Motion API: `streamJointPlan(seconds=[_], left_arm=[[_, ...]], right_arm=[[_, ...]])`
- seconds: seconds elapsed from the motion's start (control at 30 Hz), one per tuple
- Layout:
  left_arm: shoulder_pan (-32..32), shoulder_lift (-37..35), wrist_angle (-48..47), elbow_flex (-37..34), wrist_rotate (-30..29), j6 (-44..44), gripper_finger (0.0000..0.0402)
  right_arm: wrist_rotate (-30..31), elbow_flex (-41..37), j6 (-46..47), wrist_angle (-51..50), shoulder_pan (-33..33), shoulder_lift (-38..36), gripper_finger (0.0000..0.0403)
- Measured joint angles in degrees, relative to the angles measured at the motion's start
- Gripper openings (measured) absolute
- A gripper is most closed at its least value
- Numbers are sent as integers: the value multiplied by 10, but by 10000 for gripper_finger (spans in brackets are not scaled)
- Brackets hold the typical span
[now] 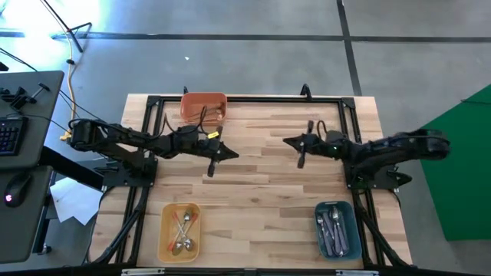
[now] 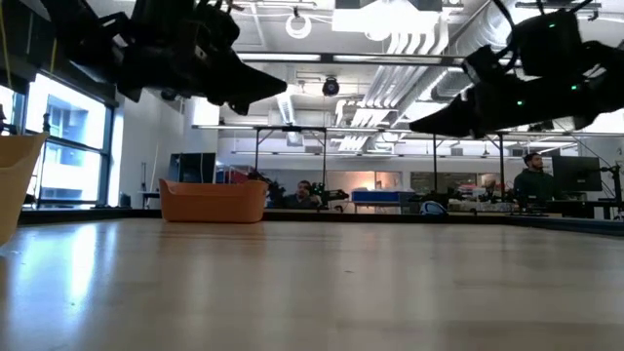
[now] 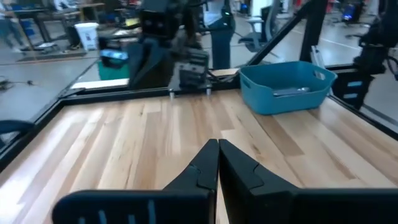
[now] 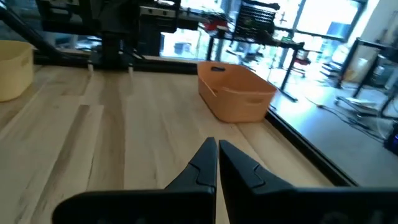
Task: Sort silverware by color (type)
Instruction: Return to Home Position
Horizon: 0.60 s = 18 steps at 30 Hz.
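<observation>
Table: light wood inside a black rail; you will find no spoon on its bare boards
Left arm: reaches in from the left side, raised above the wood
Right arm: reaches in from the right side, raised the same way
Teal bin: near right corner; holds silver spoons, handle colour too small to tell
Yellow bin: near left corner; holds orange-handled spoons
Orange bin: far edge, left of the middle; thin spoons lean inside, colour not to be told
Left gripper: hangs just left of the table's middle, empty; its fingers are pressed together
Right gripper: hangs just right of the middle, facing the left one and apart from it, empty; its fingers are pressed together
Step in hand: with every spoon lying in a bin, you may judge the sorting done and the arms due at rest
Next move: draw each arm back to its own side, tips kept clear of the wood and the bins, fingers closed; nothing is left for you to pick
</observation>
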Motion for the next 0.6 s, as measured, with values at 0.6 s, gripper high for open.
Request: streamJointPlan(seconds=[0.6], left_arm=[[45, -113, 102, -151, -16, -48, 3]], right_arm=[[29, -84, 37, -214, 36, -299, 0]])
